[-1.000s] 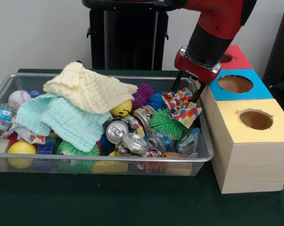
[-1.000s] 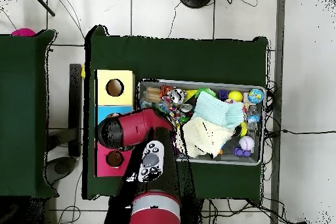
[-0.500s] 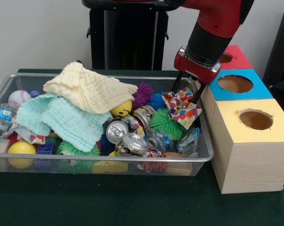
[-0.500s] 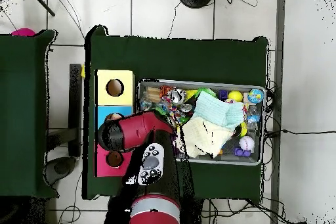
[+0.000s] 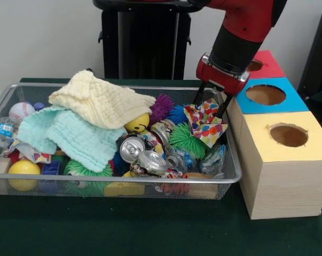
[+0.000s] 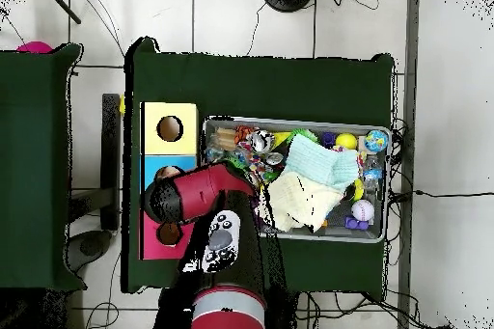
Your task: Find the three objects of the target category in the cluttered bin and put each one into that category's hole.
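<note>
My gripper (image 5: 209, 103) hangs over the right end of the wire bin (image 5: 96, 88). It stands open, one finger on each side of the top edge of a polka-dot cloth (image 5: 207, 124). A pale yellow cloth (image 5: 99, 101) lies on a mint cloth (image 5: 70, 136) at the bin's left-centre. Three boxes with holes stand beside the bin: yellow (image 5: 305, 152), blue (image 5: 289, 104) and red (image 5: 270, 66). From overhead the red arm (image 6: 198, 193) hides the gripper, with the yellow cloth (image 6: 301, 202) and mint cloth (image 6: 318, 163) to its right.
Crushed cans (image 5: 144, 154), spiky green (image 5: 187, 140), blue and purple (image 5: 162, 106) balls, a yellow smiley ball (image 5: 138, 124), a baseball (image 5: 22, 111) and a plain yellow ball (image 5: 24, 170) crowd the bin. The bin's right wall is close to the boxes.
</note>
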You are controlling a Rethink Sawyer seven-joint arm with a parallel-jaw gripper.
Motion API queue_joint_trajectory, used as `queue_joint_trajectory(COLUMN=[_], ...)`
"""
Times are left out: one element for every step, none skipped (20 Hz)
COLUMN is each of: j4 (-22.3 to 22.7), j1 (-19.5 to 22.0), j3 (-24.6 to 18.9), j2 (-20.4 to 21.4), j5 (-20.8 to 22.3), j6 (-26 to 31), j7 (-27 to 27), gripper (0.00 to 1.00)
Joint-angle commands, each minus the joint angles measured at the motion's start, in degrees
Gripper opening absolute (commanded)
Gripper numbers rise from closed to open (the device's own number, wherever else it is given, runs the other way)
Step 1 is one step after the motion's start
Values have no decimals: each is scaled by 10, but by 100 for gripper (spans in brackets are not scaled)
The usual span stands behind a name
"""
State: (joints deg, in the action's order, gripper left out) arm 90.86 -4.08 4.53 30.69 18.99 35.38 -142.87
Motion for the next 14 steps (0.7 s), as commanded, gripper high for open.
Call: queue_joint_trajectory(j4=[-126,-130,-135,-138,-143,-148,-152,-153,-156,-158,-161,-163,-165,-164], j1=[95,96,94,93,89,85,82,81,79,77,77,78,79,80], j3=[3,2,5,7,14,20,24,26,28,31,32,31,31,30], j2=[-106,-105,-105,-106,-107,-109,-111,-113,-115,-118,-119,-121,-123,-124], j5=[86,90,93,96,100,104,103,101,99,99,98,97,97,95], j6=[-236,-235,-232,-232,-232,-232,-230,-223,-217,-219,-218,-220,-221,-223], j7=[-3,-3,-7,-12,-20,-27,-34,-40,-43,-44,-41,-35,-29,-24], gripper=[100,100,100,100,100,100,100,100,100,100,100,100,100,100])
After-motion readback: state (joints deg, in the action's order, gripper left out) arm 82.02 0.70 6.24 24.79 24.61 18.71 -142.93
